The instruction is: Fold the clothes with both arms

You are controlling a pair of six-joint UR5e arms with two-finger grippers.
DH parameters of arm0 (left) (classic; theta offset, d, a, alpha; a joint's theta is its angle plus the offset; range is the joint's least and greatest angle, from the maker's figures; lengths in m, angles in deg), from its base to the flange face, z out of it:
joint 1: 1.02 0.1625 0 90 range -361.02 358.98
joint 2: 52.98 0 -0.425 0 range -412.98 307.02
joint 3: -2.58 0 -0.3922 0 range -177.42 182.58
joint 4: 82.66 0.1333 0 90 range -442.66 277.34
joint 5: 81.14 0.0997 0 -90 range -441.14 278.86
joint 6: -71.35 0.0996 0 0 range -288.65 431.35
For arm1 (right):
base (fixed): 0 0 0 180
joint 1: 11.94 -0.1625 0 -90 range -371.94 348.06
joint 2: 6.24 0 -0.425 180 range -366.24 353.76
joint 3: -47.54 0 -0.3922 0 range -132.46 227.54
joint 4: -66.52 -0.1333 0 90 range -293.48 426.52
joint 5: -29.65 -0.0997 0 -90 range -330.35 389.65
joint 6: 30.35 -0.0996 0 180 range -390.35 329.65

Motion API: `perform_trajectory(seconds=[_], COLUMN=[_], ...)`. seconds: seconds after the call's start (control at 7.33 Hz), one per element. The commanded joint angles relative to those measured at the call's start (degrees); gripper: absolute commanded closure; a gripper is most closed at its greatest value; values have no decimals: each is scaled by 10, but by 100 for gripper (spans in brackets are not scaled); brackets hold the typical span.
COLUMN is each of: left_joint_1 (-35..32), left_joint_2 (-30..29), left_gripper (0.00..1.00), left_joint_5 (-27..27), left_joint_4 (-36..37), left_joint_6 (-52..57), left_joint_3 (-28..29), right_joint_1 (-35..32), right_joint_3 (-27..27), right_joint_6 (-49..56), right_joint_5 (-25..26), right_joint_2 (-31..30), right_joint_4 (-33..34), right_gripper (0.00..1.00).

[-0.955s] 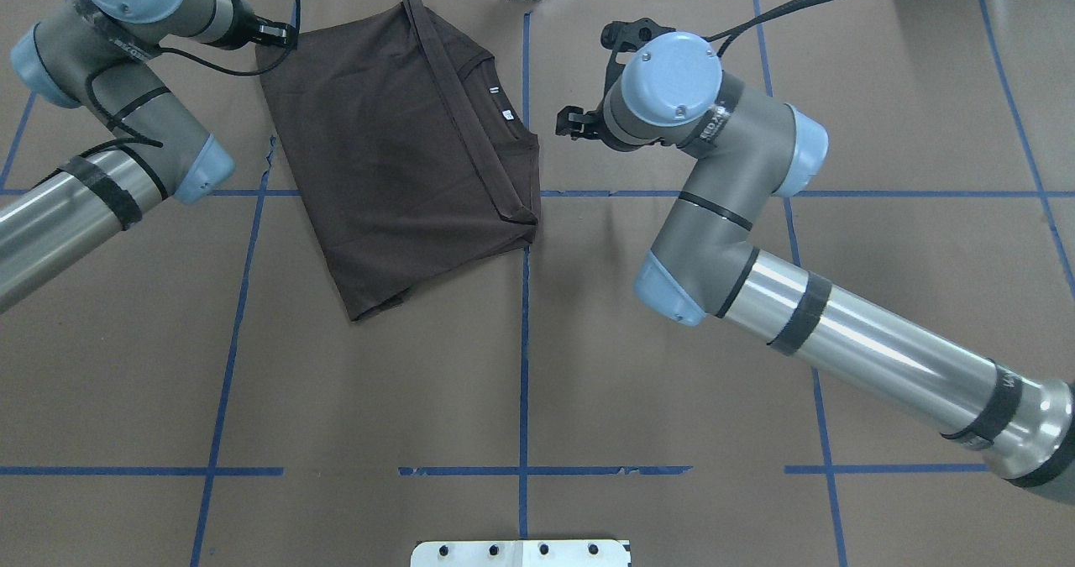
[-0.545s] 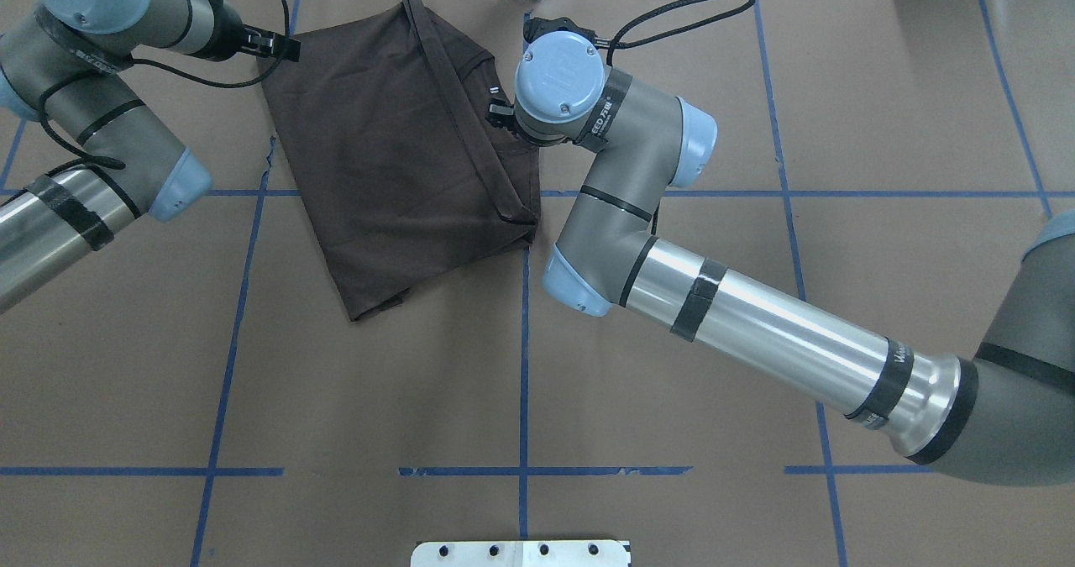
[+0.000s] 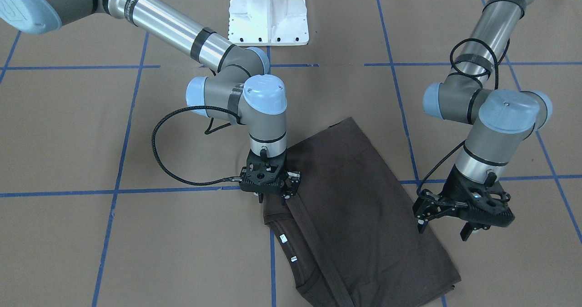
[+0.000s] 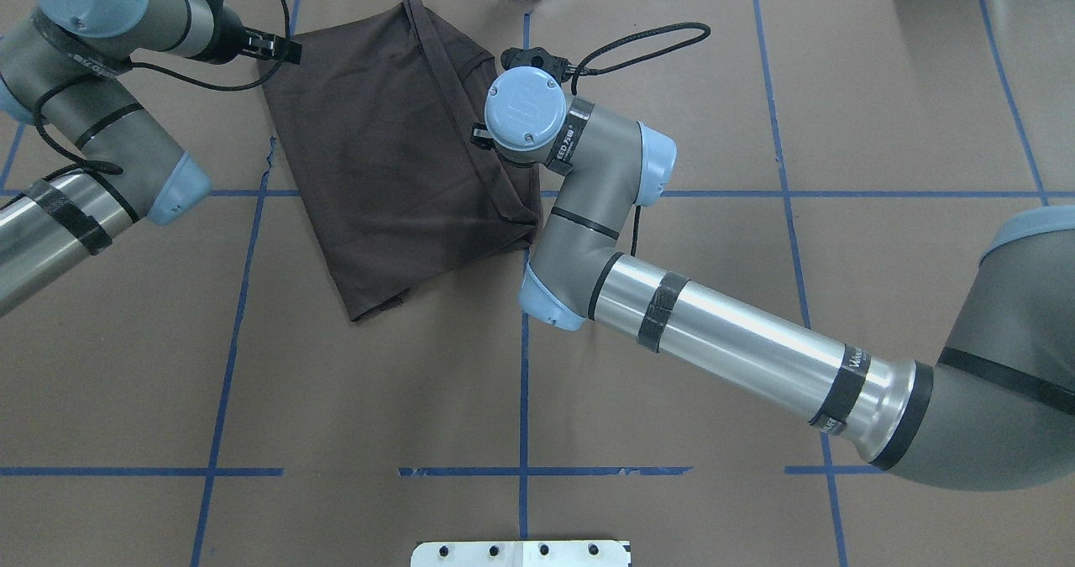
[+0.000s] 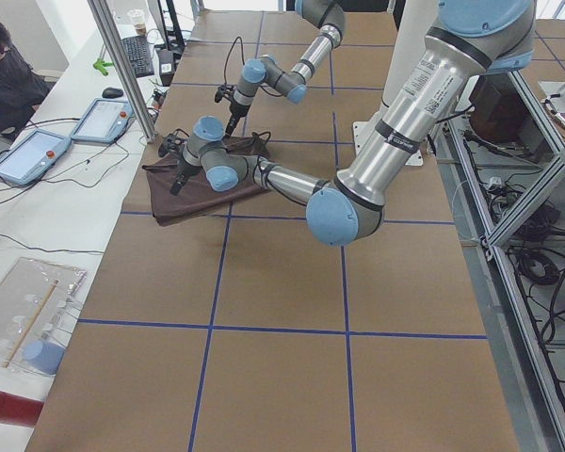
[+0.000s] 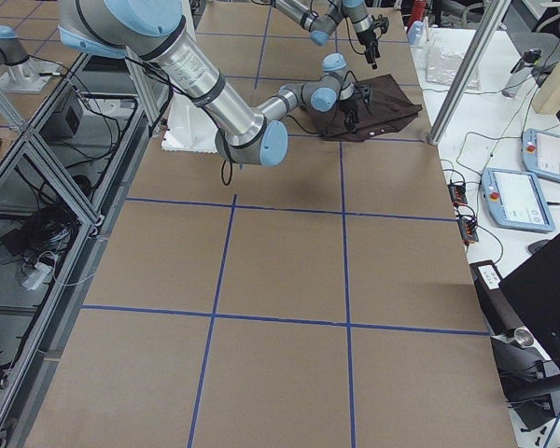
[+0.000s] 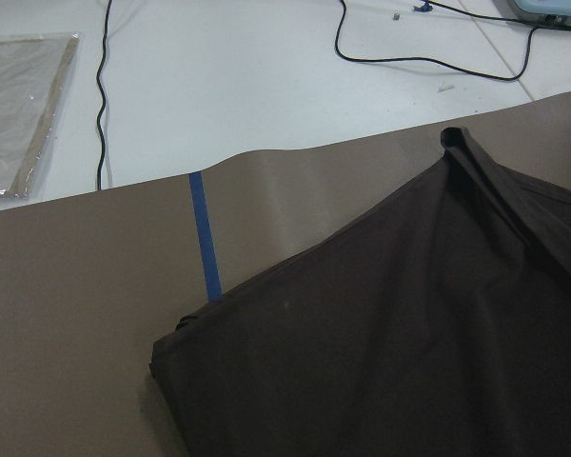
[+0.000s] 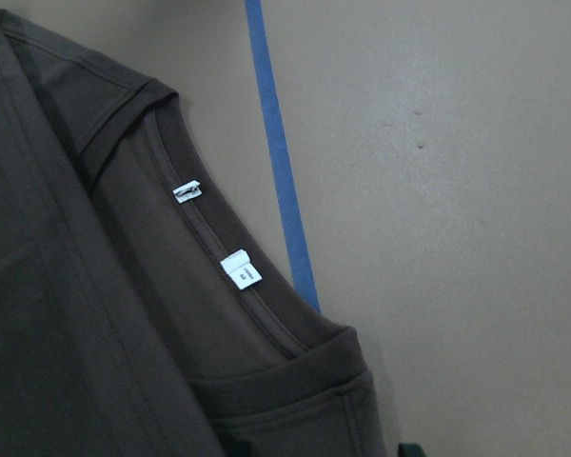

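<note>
Now the black right gripper point(image 3: 274, 199), fingers less spread than the left gripper's point(image 3: 443, 232), has swung over the dark-brown T-shirt's point(image 3: 363, 198) collar to grasp.

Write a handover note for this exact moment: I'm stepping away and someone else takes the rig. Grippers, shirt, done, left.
Right gripper: open, down at the T-shirt edge beside the collar; no grip visible.
Left gripper: open, hovering by the opposite edge, holding nothing.
T-shirt: flat on the table, far side from the robot.
Done: partly folded into a rough rectangle, collar exposed.
Left: grip both edges, likely fold across, then tidy.
</note>
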State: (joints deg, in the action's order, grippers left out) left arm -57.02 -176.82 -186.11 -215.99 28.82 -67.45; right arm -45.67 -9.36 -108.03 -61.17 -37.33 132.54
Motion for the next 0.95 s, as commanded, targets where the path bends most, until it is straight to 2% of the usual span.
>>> perform_trajectory(seconds=[0.0, 0.41, 0.68, 0.82], left_joint_1=[0, 0, 1, 2], left_joint_2=[2, 2, 2, 2], left_gripper=[0, 0, 0, 0], left_joint_5=[0, 0, 0, 0], left_joint_4=[0, 0, 0, 0], left_joint_6=[0, 0, 0, -1], left_joint_3=[0, 1, 1, 1], right_joint_1=[6, 11, 13, 16], right_joint_3=[17, 25, 25, 25], right_joint_6=[17, 18, 17, 15], right_joint_5=[14, 25, 27, 29], right_joint_2=[1, 1, 1, 1], right_joint_4=[0, 0, -1, 0], right_gripper=[44, 49, 100, 100])
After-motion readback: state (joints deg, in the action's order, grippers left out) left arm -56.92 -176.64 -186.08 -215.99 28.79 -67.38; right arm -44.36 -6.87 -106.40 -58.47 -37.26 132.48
